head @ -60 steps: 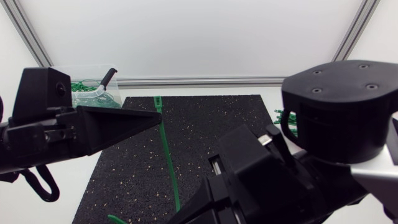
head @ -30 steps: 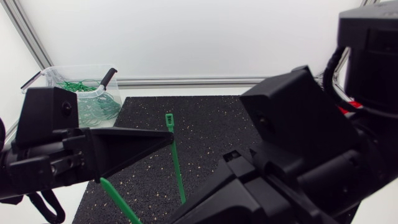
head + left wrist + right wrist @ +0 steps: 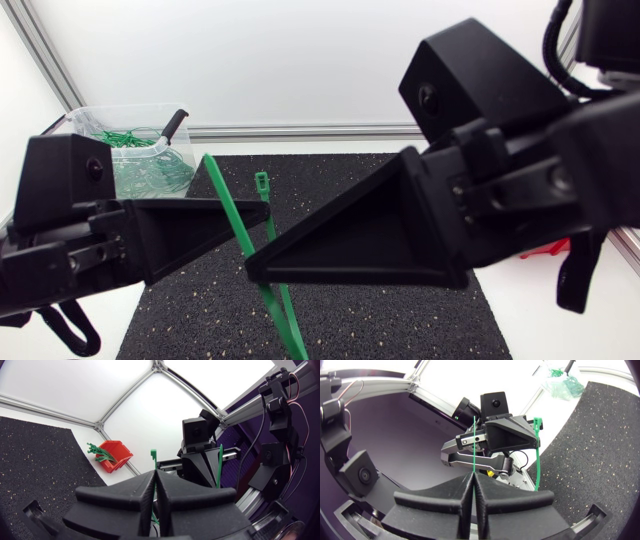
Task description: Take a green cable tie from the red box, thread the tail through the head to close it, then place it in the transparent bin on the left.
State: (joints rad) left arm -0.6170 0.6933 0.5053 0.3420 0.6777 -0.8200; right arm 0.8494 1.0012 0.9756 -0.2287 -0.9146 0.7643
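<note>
A green cable tie is bent into a long V above the black mat (image 3: pixel 340 185). My left gripper (image 3: pixel 262 207) comes in from the left and is shut on the strap just below the head (image 3: pixel 262 182); the head (image 3: pixel 153 453) stands up between its fingers. My right gripper (image 3: pixel 250 270) reaches in from the right, shut on the tail end. The thin tail (image 3: pixel 473 440) rises from between its closed fingers, and its tip (image 3: pixel 208 160) stands left of the head. The red box (image 3: pixel 114 453) holds more green ties. The transparent bin (image 3: pixel 140 150) stands at the back left.
The bin holds several closed green ties and has a black handle (image 3: pixel 175 123). A bit of the red box (image 3: pixel 545 248) shows under my right arm. An aluminium rail (image 3: pixel 310 130) runs behind the mat.
My right gripper has risen and turned, swinging the tail up from the mat's front edge to stand beside the head. The left gripper stayed roughly in place, still shut on the head end.
</note>
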